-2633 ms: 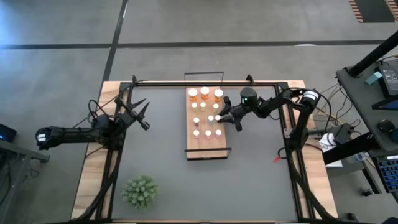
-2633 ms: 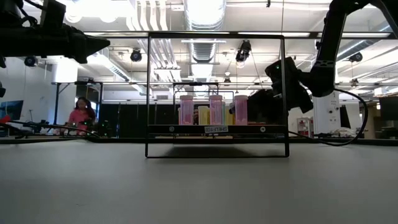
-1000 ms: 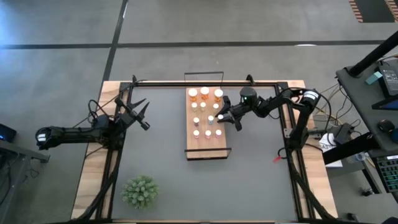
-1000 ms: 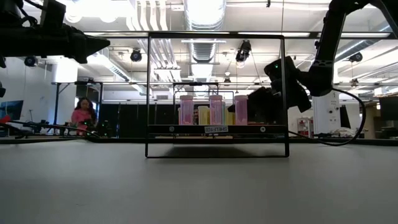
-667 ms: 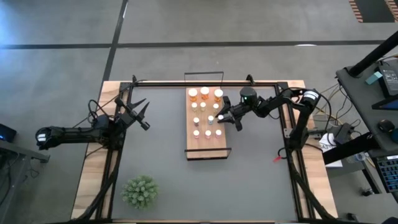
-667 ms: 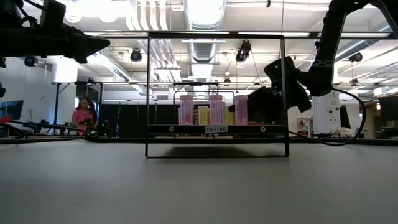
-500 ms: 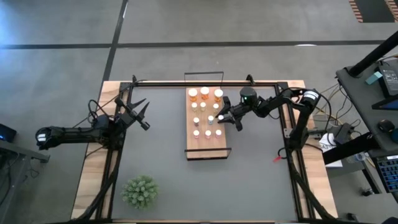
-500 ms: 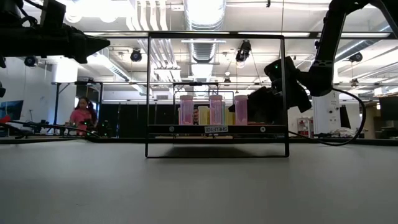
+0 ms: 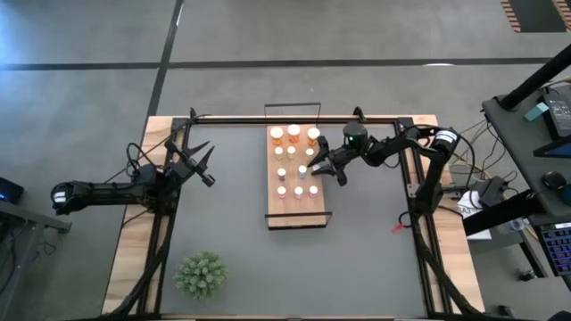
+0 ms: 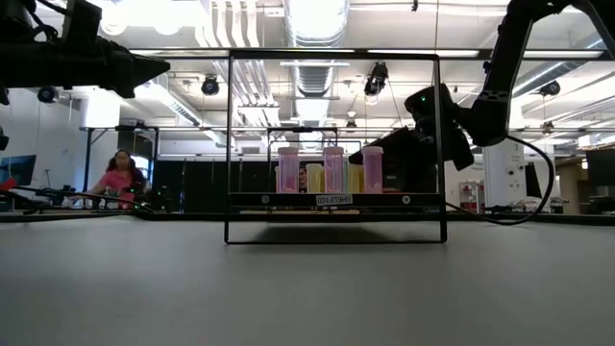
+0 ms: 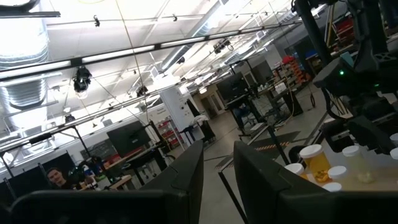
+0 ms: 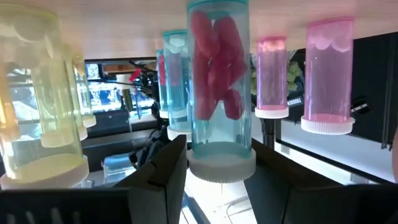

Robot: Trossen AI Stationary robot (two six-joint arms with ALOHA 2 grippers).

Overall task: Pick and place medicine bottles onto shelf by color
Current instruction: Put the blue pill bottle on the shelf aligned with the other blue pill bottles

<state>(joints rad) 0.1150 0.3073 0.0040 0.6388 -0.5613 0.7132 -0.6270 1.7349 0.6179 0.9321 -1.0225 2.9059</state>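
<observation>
The light-wood shelf (image 9: 294, 209) lies at the table's middle, far side, and carries several white-capped medicine bottles: orange ones (image 9: 277, 134) at its far end, pink ones (image 10: 288, 169) and pale yellow ones (image 12: 46, 112) upright on the board. My right gripper (image 9: 317, 166) reaches in level from the table's right and is shut on a teal bottle (image 12: 219, 93) with red pills inside. My left gripper (image 9: 203, 165) hangs open above the table's left side, away from the shelf. My right gripper pinches the teal bottle between its two fingers (image 12: 165, 171) at the white cap end (image 12: 222, 167). The fingers come in level from the table's right. The bottle stands upright among its neighbours; whether its base rests on the board I cannot tell.
Black wire frames (image 10: 229, 144) rise at the shelf's short ends. A green spiky plant (image 9: 201, 274) sits near the table's front left. Neighbouring bottles (image 12: 326, 74) stand close around the held one. Beyond the table a person (image 10: 122, 178) shows in the room.
My right gripper has swung slightly toward the table's left, a little farther in over the shelf. The bottles stand where they stood.
</observation>
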